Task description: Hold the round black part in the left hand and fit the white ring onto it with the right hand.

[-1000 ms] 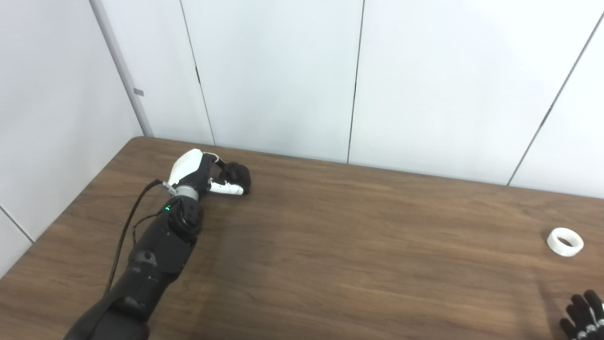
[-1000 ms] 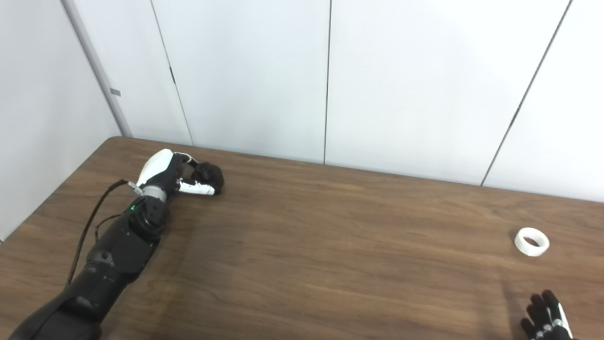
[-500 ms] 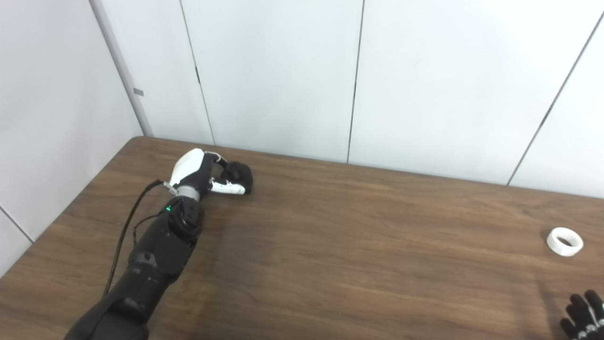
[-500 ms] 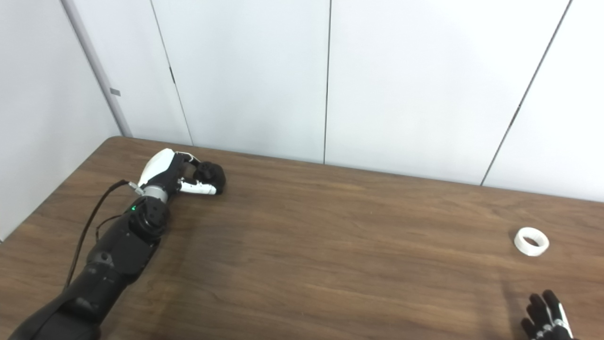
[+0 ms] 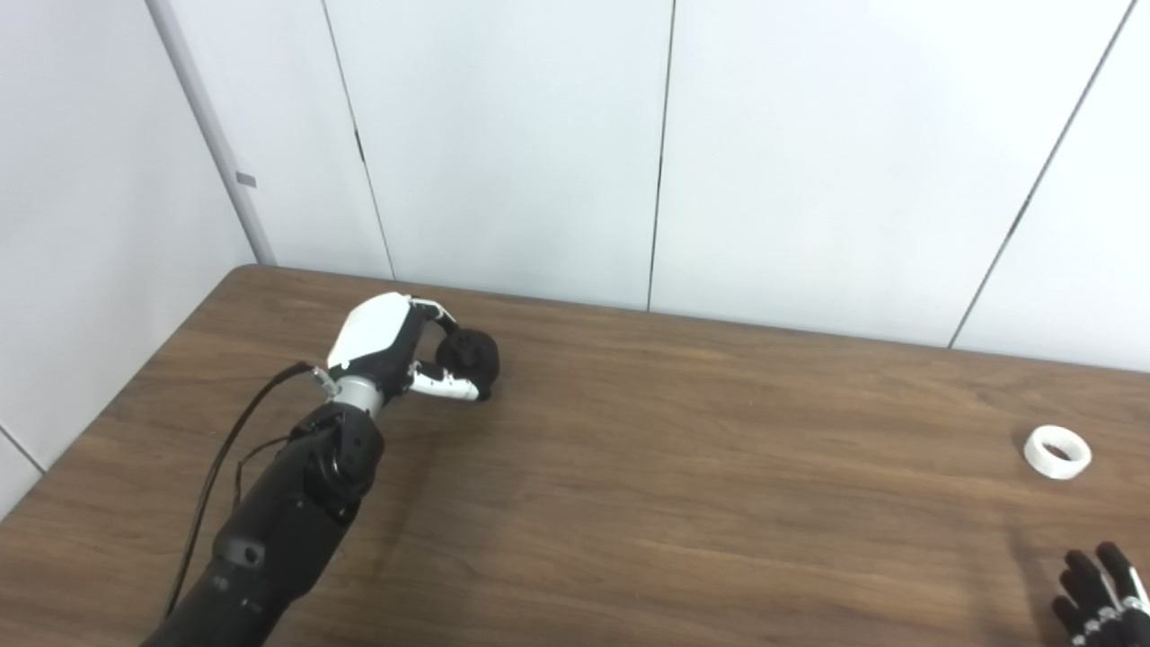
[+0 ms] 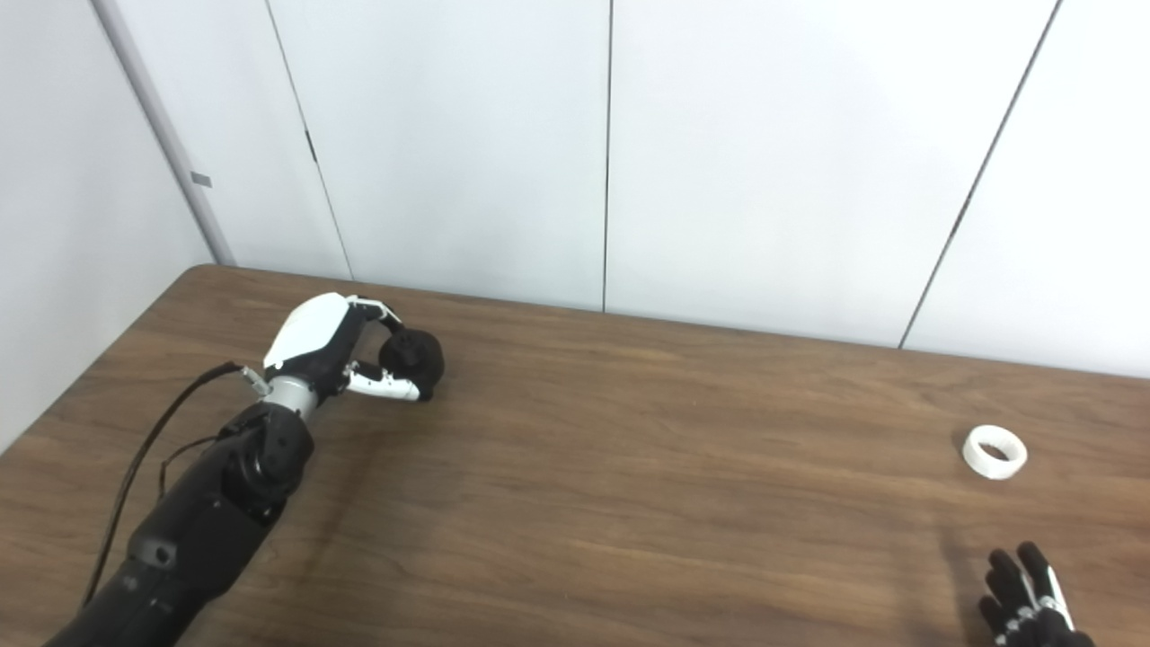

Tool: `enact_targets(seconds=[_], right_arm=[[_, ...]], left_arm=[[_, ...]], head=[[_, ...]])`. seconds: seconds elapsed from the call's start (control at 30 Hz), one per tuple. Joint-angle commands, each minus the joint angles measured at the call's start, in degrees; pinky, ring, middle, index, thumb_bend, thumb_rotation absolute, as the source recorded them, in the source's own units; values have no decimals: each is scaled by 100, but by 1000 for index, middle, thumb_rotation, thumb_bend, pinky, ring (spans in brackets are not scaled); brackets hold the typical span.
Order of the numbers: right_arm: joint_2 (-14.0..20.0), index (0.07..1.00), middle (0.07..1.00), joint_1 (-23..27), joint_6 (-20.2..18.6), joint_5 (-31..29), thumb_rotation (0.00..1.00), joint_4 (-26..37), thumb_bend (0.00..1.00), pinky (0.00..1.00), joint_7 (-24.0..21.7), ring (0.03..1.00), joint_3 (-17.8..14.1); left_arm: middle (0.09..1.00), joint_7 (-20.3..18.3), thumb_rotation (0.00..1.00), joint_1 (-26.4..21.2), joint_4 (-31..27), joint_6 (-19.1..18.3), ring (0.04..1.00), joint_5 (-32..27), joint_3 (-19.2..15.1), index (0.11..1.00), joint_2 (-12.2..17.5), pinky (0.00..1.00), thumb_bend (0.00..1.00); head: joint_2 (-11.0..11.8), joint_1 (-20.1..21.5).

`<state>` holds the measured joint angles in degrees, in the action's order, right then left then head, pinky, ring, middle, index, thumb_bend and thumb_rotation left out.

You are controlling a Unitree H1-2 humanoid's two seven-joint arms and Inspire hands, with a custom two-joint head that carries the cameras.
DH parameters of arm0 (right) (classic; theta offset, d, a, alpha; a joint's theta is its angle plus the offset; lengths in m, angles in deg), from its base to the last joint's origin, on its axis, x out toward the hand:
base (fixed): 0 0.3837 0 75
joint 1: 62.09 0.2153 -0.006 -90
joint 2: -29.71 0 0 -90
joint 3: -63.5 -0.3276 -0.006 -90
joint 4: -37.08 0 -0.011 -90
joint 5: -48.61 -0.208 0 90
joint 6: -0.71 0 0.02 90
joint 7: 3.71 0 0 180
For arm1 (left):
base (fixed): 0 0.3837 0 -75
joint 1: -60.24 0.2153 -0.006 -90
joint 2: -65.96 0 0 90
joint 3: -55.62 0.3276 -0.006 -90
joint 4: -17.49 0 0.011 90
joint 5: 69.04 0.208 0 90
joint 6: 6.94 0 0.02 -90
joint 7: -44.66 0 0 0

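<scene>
A wooden table (image 5: 674, 503) with a dark brown grain is seen from above, set against a wall of plain white panels (image 5: 512, 144) divided by thin dark seams. No brand, label or readable writing can be made out on any surface; a small grey tab (image 5: 245, 180) on the left wall strip is too small to be read.

The left arm is stretched across the table's far-left part, its black casing trailed by a thin black cable (image 5: 225, 449). The left hand (image 5: 395, 346), white-shelled on its back, is curled around the round black part (image 5: 472, 358). The part is pinched between the fingers above and the white thumb (image 6: 388, 386) below, close to the table surface; whether it is touching the wood cannot be told.

The white ring (image 6: 995, 451) is lying flat on the table near the right edge, its hole facing up. It is well apart from the black part, with a wide stretch of bare wood between them.

Only the fingertips of the right hand (image 6: 1024, 602) are shown, at the bottom-right corner. The black fingers are spread and pointed upward, with nothing held in them. This hand is placed near the ring but apart from it, on the side closer to the robot.
</scene>
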<state>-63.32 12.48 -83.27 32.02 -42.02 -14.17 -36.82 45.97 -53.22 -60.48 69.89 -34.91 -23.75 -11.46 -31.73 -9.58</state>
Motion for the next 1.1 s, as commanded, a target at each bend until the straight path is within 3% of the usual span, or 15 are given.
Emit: enact_targets(seconds=[0.0, 0.33, 0.57, 0.8, 1.07], right_arm=[[-132, 1000, 968, -249, 24, -13, 1000, -178, 569, 1000, -9, 972, 74], [-199, 991, 944, -280, 77, 5, 948, -118, 568, 1000, 14, 947, 111], [-234, 986, 951, -307, 34, 17, 918, -4, 576, 993, 37, 968, 196], [-360, 992, 953, -317, -225, 221, 923, 350, 580, 996, 228, 971, 307], [-537, 992, 947, -267, -802, 605, 952, 943, 557, 980, 647, 967, 567]], left_arm=[[835, -36, 50, -37, -483, 31, 934, 209, 23, 487, 152, 1000, 521], [837, -593, 54, 817, -2096, 33, 937, 445, 212, 487, -134, 1000, 521], [832, -741, 62, 1343, -2728, 119, 935, 793, 441, 487, -496, 1000, 517], [844, -1114, 61, 1622, -3222, 54, 941, 948, 575, 487, -856, 1000, 518], [830, -1090, 62, 1816, -3138, 175, 931, 1424, 949, 486, -1341, 1000, 519]], head=[[-5, -3], [-196, 327], [-391, 592], [-729, 974], [-1089, 1307]])
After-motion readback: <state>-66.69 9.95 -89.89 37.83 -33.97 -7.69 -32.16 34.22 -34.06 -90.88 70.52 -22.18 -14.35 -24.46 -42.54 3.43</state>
